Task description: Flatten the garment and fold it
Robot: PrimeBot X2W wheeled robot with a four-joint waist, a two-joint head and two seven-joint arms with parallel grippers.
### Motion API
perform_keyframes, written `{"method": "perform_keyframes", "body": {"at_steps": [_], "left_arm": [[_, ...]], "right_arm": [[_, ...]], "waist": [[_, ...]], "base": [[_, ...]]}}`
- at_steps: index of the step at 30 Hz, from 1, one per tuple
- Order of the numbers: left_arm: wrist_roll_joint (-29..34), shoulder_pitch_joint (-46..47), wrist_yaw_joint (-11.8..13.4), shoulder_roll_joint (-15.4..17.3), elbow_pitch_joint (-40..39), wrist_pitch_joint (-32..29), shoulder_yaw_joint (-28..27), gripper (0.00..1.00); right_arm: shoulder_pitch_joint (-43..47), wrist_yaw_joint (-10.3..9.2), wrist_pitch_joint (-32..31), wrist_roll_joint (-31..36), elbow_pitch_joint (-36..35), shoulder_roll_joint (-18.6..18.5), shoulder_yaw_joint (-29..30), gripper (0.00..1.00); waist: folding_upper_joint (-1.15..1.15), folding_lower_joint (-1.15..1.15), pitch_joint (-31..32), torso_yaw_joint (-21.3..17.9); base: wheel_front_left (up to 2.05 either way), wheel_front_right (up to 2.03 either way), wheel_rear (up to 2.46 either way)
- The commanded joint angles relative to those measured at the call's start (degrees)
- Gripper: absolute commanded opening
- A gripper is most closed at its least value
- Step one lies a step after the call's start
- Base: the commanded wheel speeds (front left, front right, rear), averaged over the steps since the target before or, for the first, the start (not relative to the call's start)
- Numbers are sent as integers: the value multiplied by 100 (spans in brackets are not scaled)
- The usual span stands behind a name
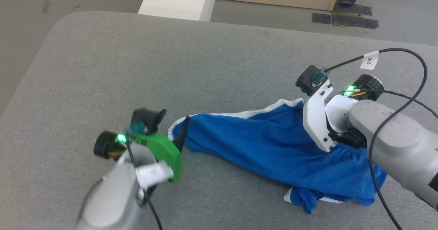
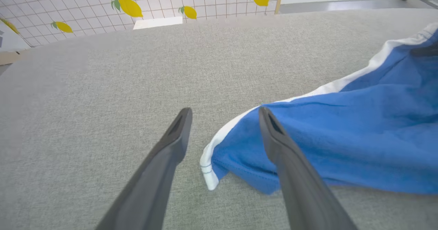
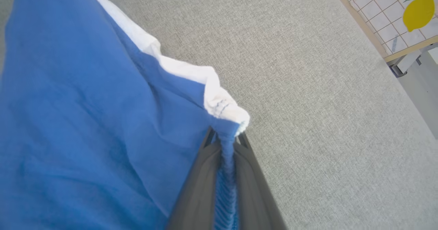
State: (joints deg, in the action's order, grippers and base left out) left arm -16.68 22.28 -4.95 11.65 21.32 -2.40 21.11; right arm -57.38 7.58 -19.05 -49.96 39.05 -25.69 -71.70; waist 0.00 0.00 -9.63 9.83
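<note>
Your left gripper [image 2: 224,112] was wide open and held nothing. Its fingers straddled the white-trimmed corner of the garment [image 1: 246,137], probably lined up to take that end. Your right gripper [image 3: 226,136] was clamped on the opposite corner, seemingly holding it a little raised so the shorts stretched across the grey tabletop [image 1: 137,69] for flattening.

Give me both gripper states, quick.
Left gripper: open, fingers either side of the garment corner.
Right gripper: closed on the garment's edge.
</note>
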Motion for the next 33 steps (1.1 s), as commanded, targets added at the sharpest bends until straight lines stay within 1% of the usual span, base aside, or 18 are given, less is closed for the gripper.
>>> {"method": "perform_keyframes", "body": {"at_steps": [1, 2, 4, 7, 9, 11, 13, 16, 20, 23, 28, 32, 33], "left_arm": [[-155, 224, -100, 178, -11, -367, 9, 100], [-334, 336, -162, 248, -39, -669, 39, 100], [-1009, 573, -237, 358, -135, -1372, 119, 100], [-1963, 936, -250, 890, -395, -2414, 584, 100], [-2506, 1095, -251, 1201, -509, -2943, 836, 100], [-2889, 1226, -252, 1467, -580, -3355, 1060, 100], [-3099, 1360, -252, 1709, -599, -3666, 1287, 100], [-3240, 1595, -253, 1908, -503, -3960, 1593, 100], [-3337, 1953, -253, 1969, -248, -4162, 2040, 100], [-3407, 2160, -253, 1965, -67, -4215, 2314, 100], [-3342, 2448, -253, 2107, 255, -4324, 2967, 100], [-3442, 2573, -253, 2100, 559, -4191, 3223, 100], [-3470, 2594, -253, 2086, 609, -4145, 3276, 69]], "right_arm": [[72, -9, 56, -47, 21, 35, -30, 0], [67, -9, 70, -54, 28, 35, -43, 0], [50, -9, 85, -73, 44, 32, -69, 0], [-31, -9, 92, -80, 59, 60, -100, 0], [-97, -9, 107, -73, 69, 90, -114, 0], [-163, -9, 126, -58, 68, 135, -127, 0], [-235, -9, 133, -46, 69, 186, -136, 0], [-342, -9, 163, -33, 92, 251, -145, 0], [-445, -9, 204, -18, 133, 350, -155, 0], [-484, -9, 230, 2, 169, 403, -159, 0], [-529, -9, 229, 86, 195, 481, -163, 0], [-551, -9, 237, 152, 174, 522, -164, 0], [-550, -9, 236, 162, 166, 525, -164, 0]], "waist": [[0, 0, 5, -31], [0, 0, -4, -25], [0, 0, -18, -10], [0, 0, -91, -47], [0, 0, -153, -81], [0, 0, -217, -126], [0, 0, -287, -173], [0, 0, -373, -219], [0, 0, -478, -288], [0, 0, -528, -344], [0, 0, -591, -426], [0, 0, -656, -472], [0, 0, -673, -480]], "base": [[0, 0, 0], [0, 0, 0], [0, 0, 0], [0, 0, 0], [0, 0, 0], [0, 0, 0], [0, 0, 0], [0, 0, 0], [0, 0, 0], [0, 0, 0], [0, 0, 0], [0, 0, 0], [0, 0, 0]]}}
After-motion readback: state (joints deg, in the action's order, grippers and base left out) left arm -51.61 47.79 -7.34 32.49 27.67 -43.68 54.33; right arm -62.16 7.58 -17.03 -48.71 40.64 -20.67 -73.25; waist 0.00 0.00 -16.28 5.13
